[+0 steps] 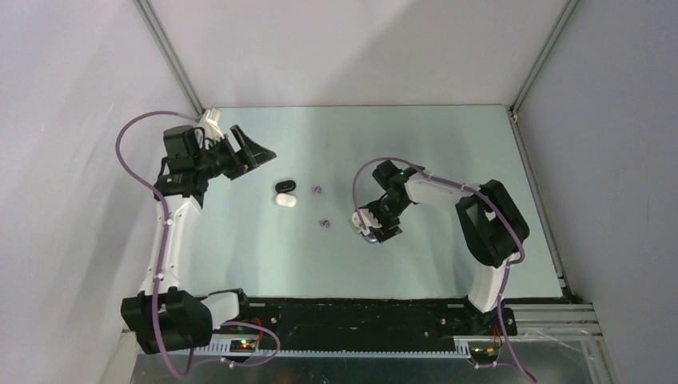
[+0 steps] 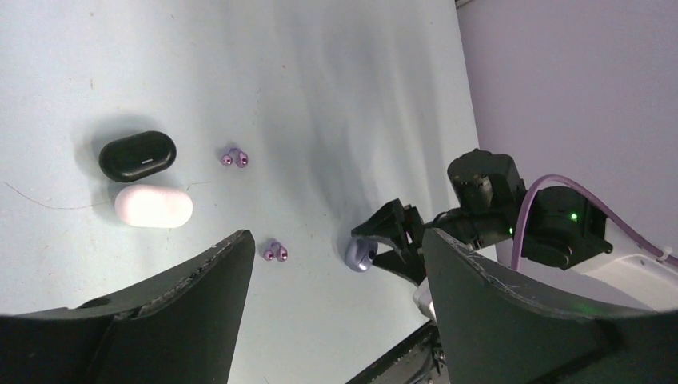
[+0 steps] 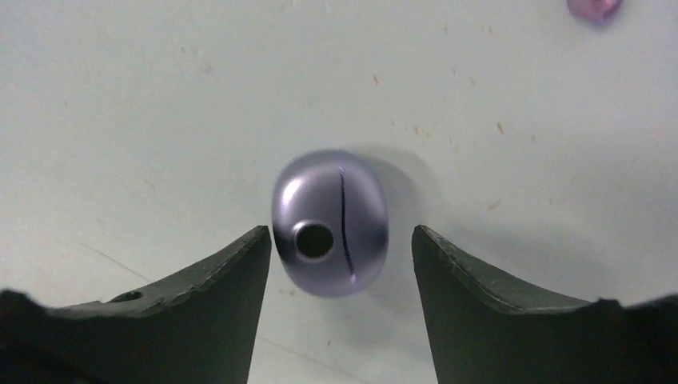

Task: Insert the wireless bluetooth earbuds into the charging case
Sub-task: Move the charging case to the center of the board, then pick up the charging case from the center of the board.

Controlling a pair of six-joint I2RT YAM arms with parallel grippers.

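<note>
entry: purple charging case [image 3: 330,222], lying on the table [image 3: 120,96] between the fingers of the right gripper [image 3: 340,232]. jaws wide apart, one finger just beside the shell, nothing gripped. our advice: centre the case, then close gently so it cannot skid. left gripper [image 2: 337,238]: raised, spread, empty. purple earbuds [image 1: 325,223]: loose on the table, near the case.

Case [image 3: 330,222] between right gripper [image 3: 340,234] jaws, earbuds [image 1: 324,223] left

purple earbuds [image 1: 317,190] lying apart, purple case [image 3: 330,222] closed
</note>
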